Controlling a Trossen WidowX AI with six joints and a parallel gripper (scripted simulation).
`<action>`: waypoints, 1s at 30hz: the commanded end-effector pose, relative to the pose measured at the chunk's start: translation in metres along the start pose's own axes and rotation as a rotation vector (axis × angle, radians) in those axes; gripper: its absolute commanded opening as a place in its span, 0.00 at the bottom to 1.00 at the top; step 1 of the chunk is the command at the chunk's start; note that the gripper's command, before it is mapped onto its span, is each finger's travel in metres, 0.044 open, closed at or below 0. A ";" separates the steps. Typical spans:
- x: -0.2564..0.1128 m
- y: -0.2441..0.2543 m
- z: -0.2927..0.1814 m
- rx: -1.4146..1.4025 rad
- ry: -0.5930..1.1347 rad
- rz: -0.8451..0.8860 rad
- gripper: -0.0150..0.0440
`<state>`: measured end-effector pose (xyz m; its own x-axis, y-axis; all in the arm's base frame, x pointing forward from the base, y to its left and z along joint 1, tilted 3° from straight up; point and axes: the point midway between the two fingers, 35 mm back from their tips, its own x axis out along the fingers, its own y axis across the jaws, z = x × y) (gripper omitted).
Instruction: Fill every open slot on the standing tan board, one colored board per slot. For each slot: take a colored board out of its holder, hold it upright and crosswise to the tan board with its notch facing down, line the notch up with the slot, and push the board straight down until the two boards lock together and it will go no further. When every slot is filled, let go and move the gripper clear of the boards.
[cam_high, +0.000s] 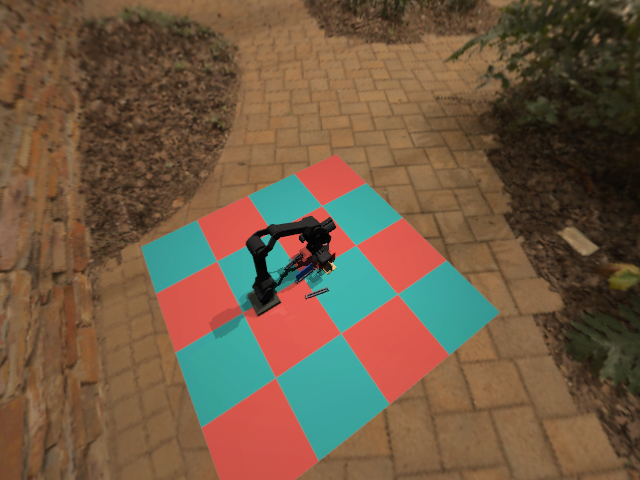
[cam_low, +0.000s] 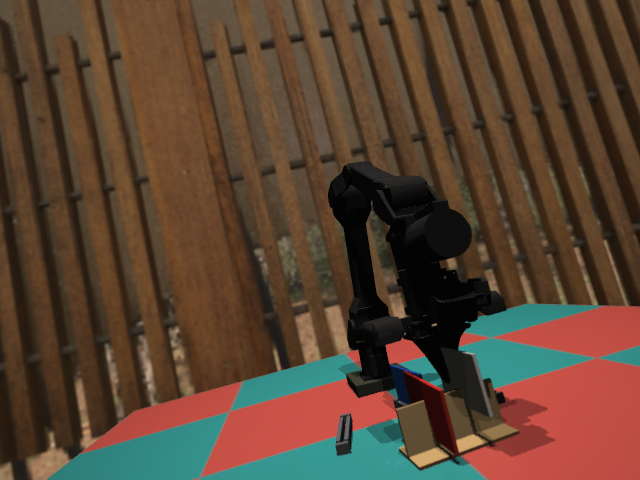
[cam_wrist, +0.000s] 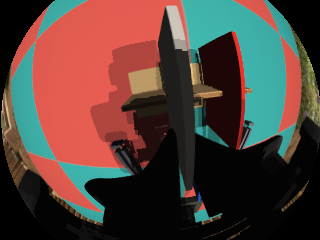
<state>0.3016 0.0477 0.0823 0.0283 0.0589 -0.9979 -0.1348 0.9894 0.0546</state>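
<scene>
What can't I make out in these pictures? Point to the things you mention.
- Notch of the gray board (cam_low: 479, 384) (cam_wrist: 181, 95): exterior, behind the tan board (cam_low: 417, 426) (cam_wrist: 145, 81).
- Fingertips: top, too small and dark.
- Most of the blue board (cam_low: 399, 384) (cam_wrist: 197, 192): wrist, behind the black fingers.
- Arm's base (cam_high: 258, 308) (cam_low: 356, 387): wrist, out of frame.
</scene>
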 end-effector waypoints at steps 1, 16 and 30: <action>0.002 0.000 -0.001 0.010 0.005 0.003 0.25; 0.000 0.000 -0.002 -0.022 0.005 0.003 0.25; 0.003 0.000 -0.001 -0.007 0.005 0.003 0.25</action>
<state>0.3010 0.0477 0.0810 0.0260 0.0614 -0.9978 -0.1499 0.9871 0.0568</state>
